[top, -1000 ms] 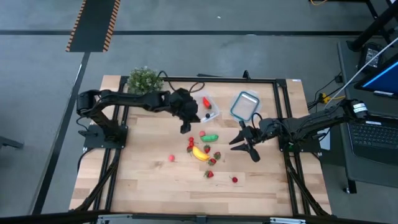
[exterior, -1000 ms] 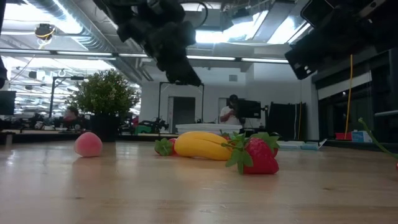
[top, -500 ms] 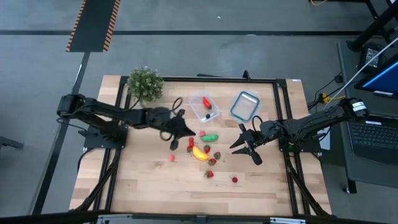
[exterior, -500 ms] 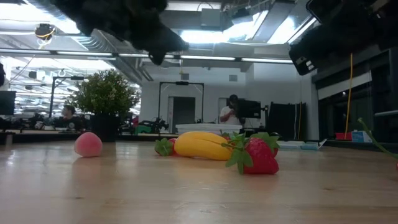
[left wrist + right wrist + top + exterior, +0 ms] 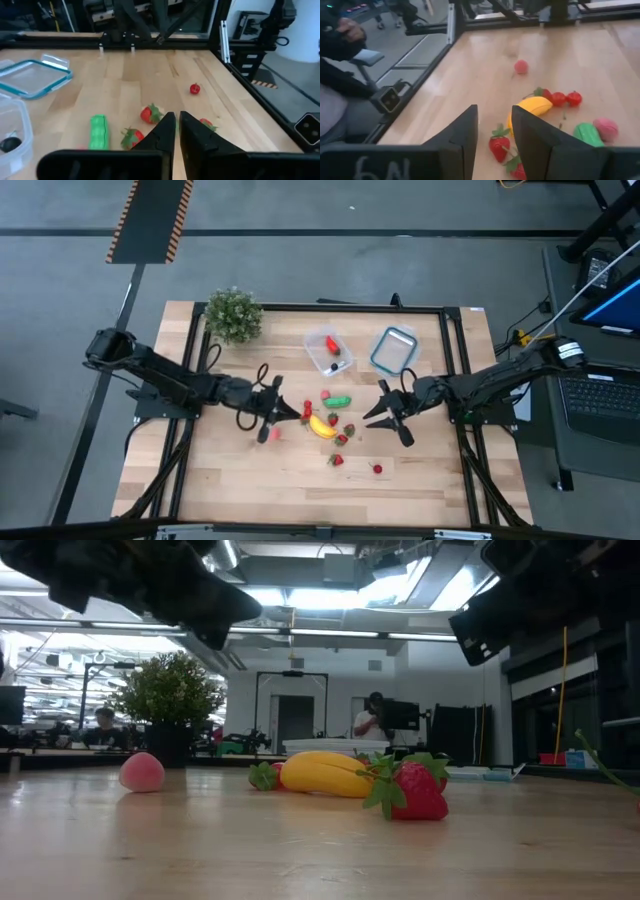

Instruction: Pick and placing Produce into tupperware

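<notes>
From above, the table [image 5: 240, 480] fills the middle of the frame, and the produce lies loose at its centre: a banana [image 5: 321, 426] with a green piece [image 5: 338, 401] just above it, red pieces [image 5: 307, 409] at the banana's left end, strawberries [image 5: 340, 437] scattered to its lower right, and one small red piece [image 5: 377, 469] farther off toward the lower right. The tupperware [image 5: 329, 351] sits above this cluster, toward the upper middle of the table, with a red item and a dark item inside it; to its right lies a blue-rimmed lid [image 5: 394, 348], and a plant [image 5: 233, 314] stands in the table's upper left corner. The left gripper [image 5: 271, 415] reaches in from the left and hangs just left of the banana, near a small pink ball [image 5: 276, 434]; in its wrist view its fingers [image 5: 162, 135] stand almost together, only a thin slit between them, with nothing in them. The right gripper [image 5: 388, 412] comes in from the right and hangs to the right of the strawberries; in its wrist view its fingers [image 5: 470, 131] are parted by a modest gap, empty, with the banana [image 5: 531, 107] and a strawberry [image 5: 499, 145] beyond them. In the low view the banana [image 5: 325, 774] lies mid-frame, a strawberry [image 5: 412, 790] to its right, the pink ball [image 5: 142, 772] to the left, and both arms dark along the top edge.
</notes>
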Controlling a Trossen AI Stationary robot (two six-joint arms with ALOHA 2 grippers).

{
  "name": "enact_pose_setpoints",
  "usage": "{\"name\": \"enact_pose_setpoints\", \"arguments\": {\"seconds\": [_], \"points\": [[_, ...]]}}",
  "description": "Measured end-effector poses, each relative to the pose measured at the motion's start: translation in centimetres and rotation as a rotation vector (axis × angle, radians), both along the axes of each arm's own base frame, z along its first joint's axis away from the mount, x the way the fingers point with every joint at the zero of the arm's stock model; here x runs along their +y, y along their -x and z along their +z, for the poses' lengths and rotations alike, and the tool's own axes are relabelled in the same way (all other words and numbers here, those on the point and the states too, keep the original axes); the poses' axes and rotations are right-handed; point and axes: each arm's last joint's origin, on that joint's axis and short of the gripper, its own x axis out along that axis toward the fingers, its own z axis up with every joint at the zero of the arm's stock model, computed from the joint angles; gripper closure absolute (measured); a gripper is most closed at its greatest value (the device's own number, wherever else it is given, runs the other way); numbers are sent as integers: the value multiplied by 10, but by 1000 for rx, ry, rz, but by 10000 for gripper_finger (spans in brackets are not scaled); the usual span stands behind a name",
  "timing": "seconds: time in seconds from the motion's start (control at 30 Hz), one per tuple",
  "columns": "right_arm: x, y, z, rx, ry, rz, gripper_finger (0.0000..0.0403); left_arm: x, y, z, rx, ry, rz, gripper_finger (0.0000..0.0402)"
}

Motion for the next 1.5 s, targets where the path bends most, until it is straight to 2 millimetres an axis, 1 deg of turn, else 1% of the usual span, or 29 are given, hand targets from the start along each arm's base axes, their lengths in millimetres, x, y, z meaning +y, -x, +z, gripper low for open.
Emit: {"name": "enact_pose_setpoints", "arguments": {"seconds": [0.17,0.27,0.43,0.57,0.63,0.77,0.9,1.0,1.17,1.3,1.4,1.5], "points": [[6,-8,-2,-74,11,10,281,-15,5,0,-28,-30,-15,395],[9,-12,-3,-110,10,21,281,-22,10,-5,-25,-41,-45,400],[12,-13,-3,-121,4,30,281,-27,23,-14,-73,-31,-25,392],[12,-15,1,-122,-20,24,281,-27,34,-22,-87,-26,12,384],[13,-19,6,-134,-23,24,281,-27,38,-23,-90,-17,8,380],[14,-23,10,-91,-5,13,281,-27,46,-22,-108,-8,-6,376],[15,-26,12,-53,10,-6,281,-24,56,-27,-99,26,-9,379],[15,-27,13,-59,8,-5,281,-22,61,-32,-75,58,-3,386],[15,-27,13,-56,4,-7,281,-21,64,-39,-20,61,4,398],[15,-27,14,-61,0,-8,281,-19,63,-40,-8,50,12,400],[15,-27,14,-61,-1,-8,281,-19,63,-41,2,66,16,390],[15,-27,14,-61,-1,-8,281,-20,62,-43,62,104,37,367]]}}
